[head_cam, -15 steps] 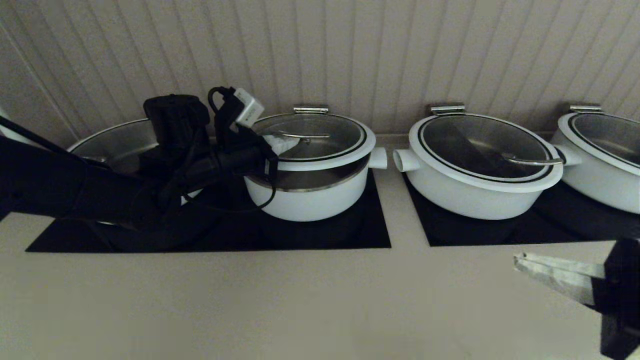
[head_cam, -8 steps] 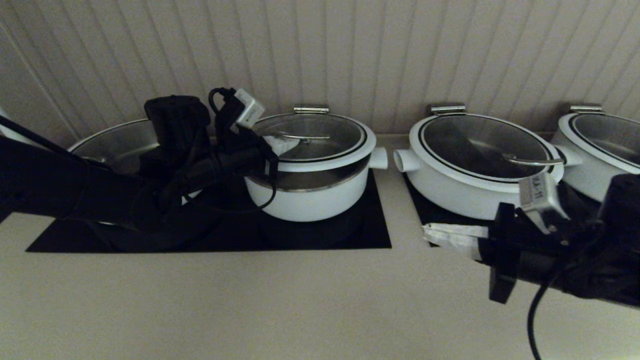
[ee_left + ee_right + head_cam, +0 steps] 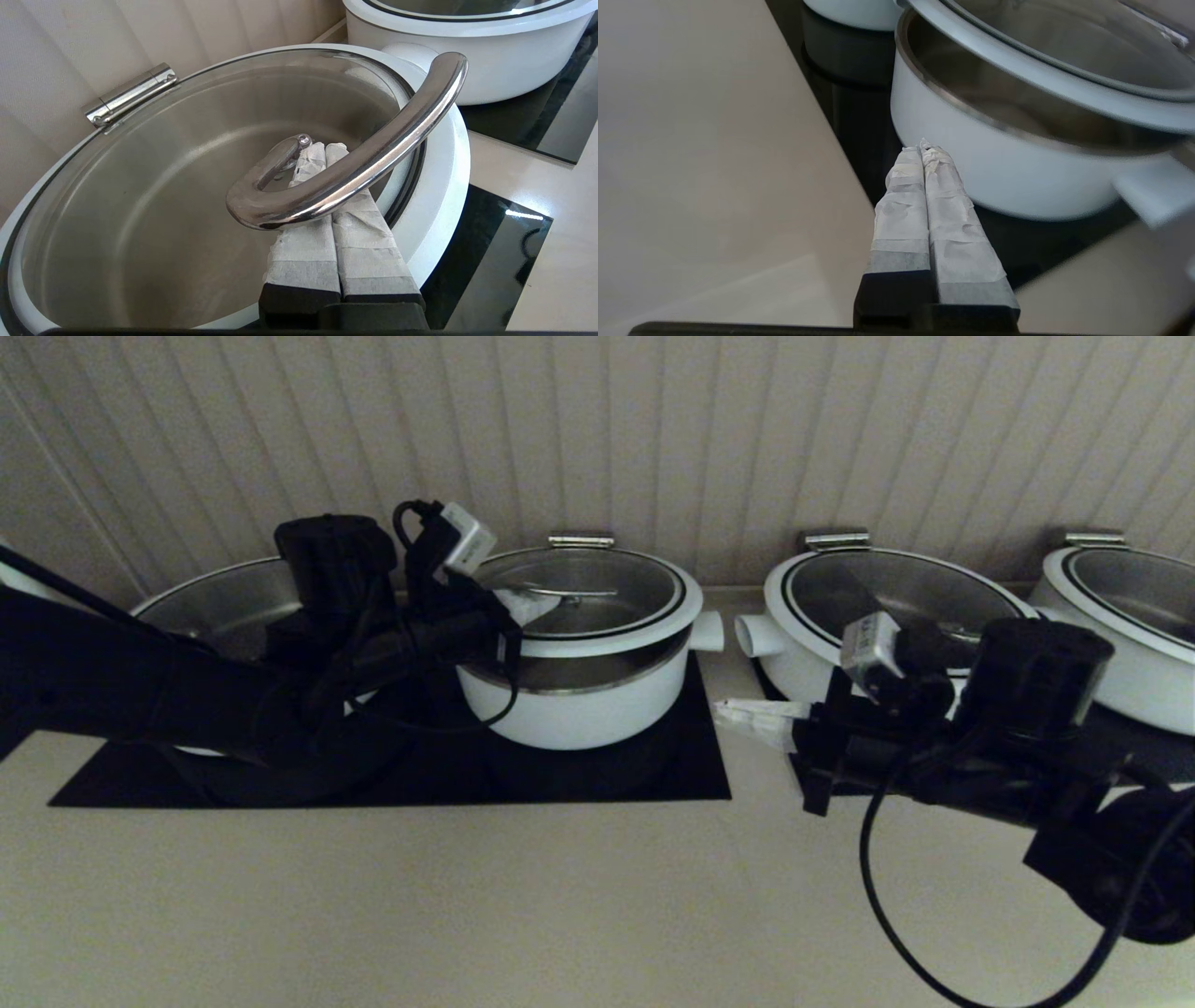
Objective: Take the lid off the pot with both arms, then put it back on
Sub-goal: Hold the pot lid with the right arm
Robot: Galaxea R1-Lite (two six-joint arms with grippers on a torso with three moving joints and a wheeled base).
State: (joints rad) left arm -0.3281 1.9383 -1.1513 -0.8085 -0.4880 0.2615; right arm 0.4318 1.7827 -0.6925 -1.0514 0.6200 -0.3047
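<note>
The lid (image 3: 588,593) is raised above the pot (image 3: 577,695) on the counter (image 3: 467,896), showing the pot's steel inner wall. The left gripper (image 3: 322,154), jaws pressed together, is slid under the lid's steel handle (image 3: 369,163). The right gripper (image 3: 738,714), jaws likewise closed and holding nothing, hovers just beside the pot's right side.

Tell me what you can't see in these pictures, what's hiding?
- Leftmost pot, head view: mostly hidden behind the left arm.
- Left tool: shut, slid under the lid handle; the steel bar crosses the fingers. In the head view its white fingertips show.
- Far-right pot, head view: cut off by the picture's edge.
- Pot, right wrist view: blurred; the shut right tool is apart from it.
</note>
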